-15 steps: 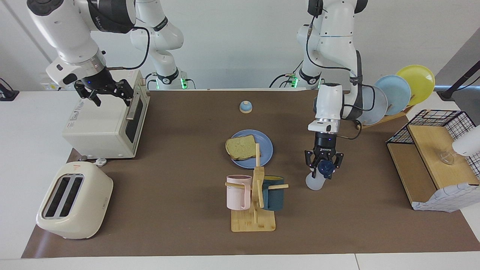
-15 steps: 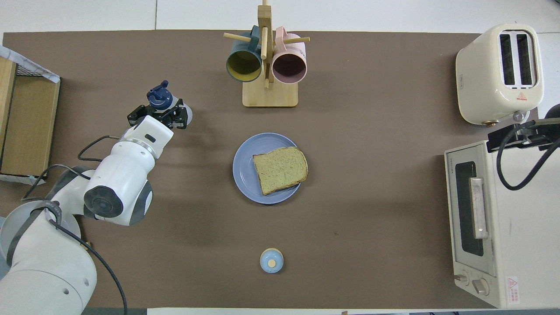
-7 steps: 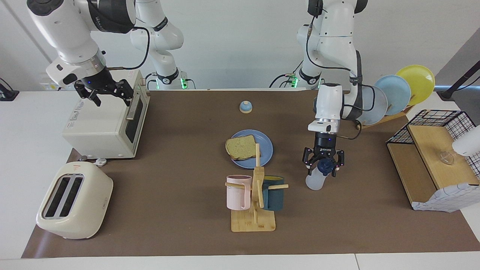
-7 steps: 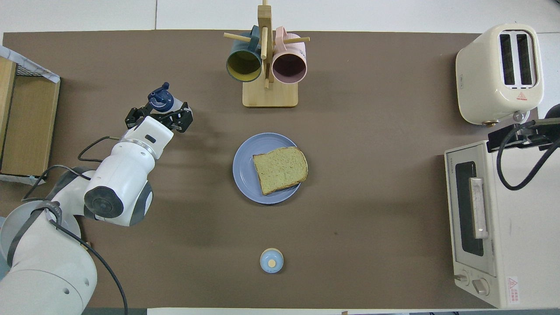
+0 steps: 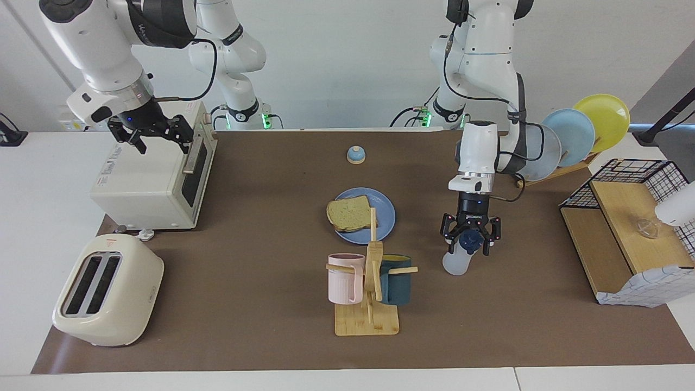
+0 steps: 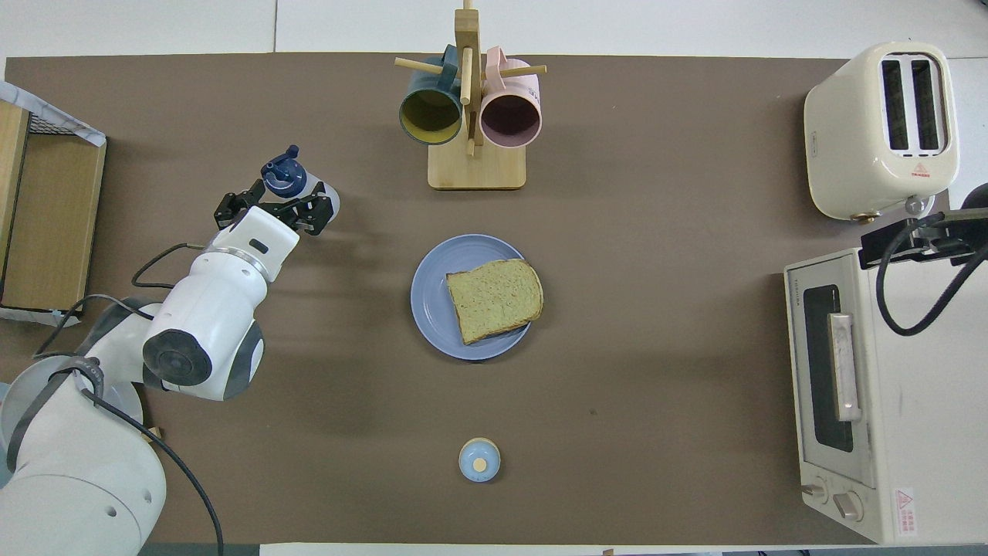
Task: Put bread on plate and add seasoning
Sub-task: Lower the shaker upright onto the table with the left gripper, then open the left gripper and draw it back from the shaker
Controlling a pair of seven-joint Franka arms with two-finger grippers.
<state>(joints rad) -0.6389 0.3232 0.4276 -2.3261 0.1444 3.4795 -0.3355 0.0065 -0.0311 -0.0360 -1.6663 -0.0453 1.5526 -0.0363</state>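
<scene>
On the tabletop [image 5: 260,304] our left pincer [image 5: 470,239], spread wide, reaches in at a slant around the upright seasoning [image 5: 459,259], well apart from the bread [image 5: 348,214].

Two fixed cams, both set well back. Facing view: high across the bench [image 5: 260,304], looking at the robots, arm bases at top. Overhead view: above robots' end, looking steeply down and forward. Half a turn apart. Both share the whole brown mat, incl. left gripper [image 5: 470,240] [image 6: 272,210] around the seasoning [image 5: 457,263] [image 6: 290,174].
</scene>
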